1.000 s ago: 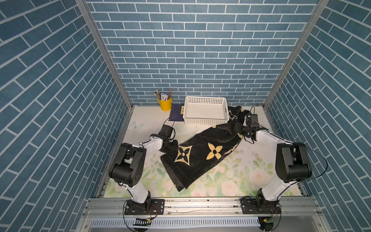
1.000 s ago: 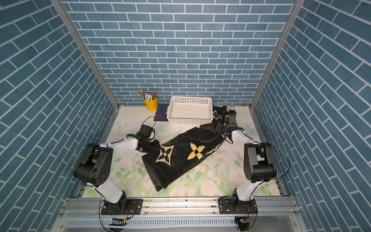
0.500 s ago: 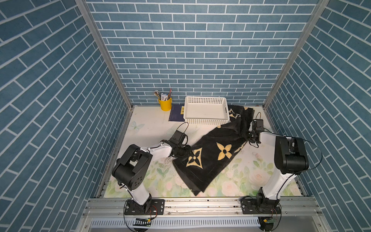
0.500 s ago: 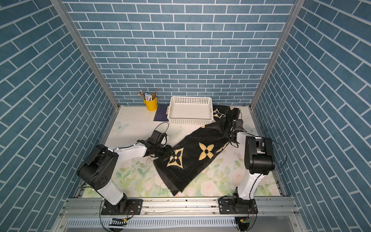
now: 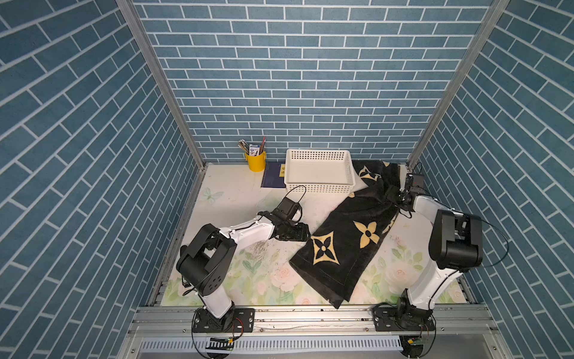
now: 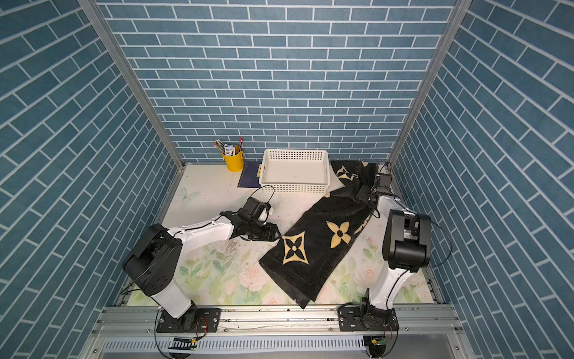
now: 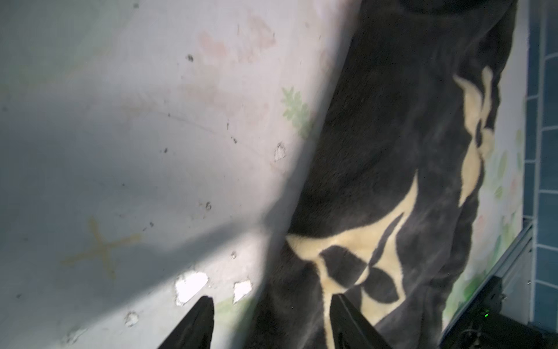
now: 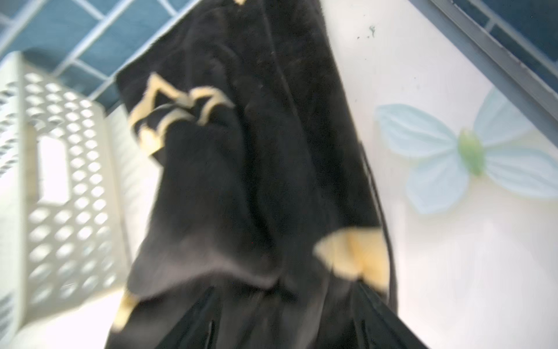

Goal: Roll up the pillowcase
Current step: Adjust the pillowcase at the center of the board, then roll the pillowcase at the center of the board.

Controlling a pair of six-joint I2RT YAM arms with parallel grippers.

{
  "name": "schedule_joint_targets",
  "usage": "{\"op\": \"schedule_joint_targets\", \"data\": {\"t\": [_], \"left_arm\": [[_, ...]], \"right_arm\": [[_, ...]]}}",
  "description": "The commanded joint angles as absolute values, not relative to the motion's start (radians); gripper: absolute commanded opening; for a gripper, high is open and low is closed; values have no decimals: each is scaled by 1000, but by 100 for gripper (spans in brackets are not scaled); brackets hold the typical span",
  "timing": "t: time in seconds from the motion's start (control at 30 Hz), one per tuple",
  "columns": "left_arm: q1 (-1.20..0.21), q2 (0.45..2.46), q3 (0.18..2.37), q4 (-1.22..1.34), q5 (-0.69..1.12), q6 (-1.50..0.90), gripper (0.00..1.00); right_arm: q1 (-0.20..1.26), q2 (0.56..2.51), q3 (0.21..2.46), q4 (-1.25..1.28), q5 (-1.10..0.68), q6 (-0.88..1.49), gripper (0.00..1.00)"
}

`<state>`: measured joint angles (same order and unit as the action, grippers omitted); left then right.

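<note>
The pillowcase (image 5: 351, 236) (image 6: 320, 242), black plush with cream flower motifs, lies in a long diagonal strip from the table's front edge up to the back right corner, where it bunches beside the basket. My left gripper (image 5: 306, 233) (image 7: 271, 302) sits low at the cloth's left edge. It is open, and the edge of the pillowcase (image 7: 392, 151) lies between its fingers. My right gripper (image 5: 394, 199) (image 8: 285, 287) is at the bunched upper right part of the pillowcase (image 8: 241, 181). Its fingers stand apart with folds of cloth between them, and that view is blurred.
A white perforated basket (image 5: 320, 188) (image 8: 60, 181) stands at the back, touching the cloth's upper end. A yellow pen cup (image 5: 255, 161) and a dark blue notebook (image 5: 273, 178) sit left of it. Blue brick walls close in on three sides.
Both arms have dragged the pillowcase to the right and toward the back corner. The left arm has stretched far to the right, and its fingers now stand wider apart.
</note>
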<state>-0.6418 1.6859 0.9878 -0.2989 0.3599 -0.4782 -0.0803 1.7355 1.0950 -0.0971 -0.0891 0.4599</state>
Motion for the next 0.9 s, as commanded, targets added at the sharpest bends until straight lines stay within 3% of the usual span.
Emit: {"op": "schedule_joint_targets", "data": {"t": [0.0, 0.27, 0.47, 0.63, 0.87], "left_arm": [[-649, 1667, 950, -408, 346, -371, 66], [-658, 1664, 934, -428, 368, -318, 58], [-682, 1662, 945, -423, 357, -311, 58], [-699, 1667, 962, -426, 348, -311, 58], [-727, 1645, 962, -443, 317, -311, 58]], "right_arm": [[-5, 1553, 950, -171, -47, 520, 71], [275, 1120, 561, -327, -34, 733, 65], [555, 850, 400, -441, -1, 1010, 52], [839, 823, 364, -462, 69, 1230, 47], [1139, 950, 398, -476, 129, 1429, 47]]}}
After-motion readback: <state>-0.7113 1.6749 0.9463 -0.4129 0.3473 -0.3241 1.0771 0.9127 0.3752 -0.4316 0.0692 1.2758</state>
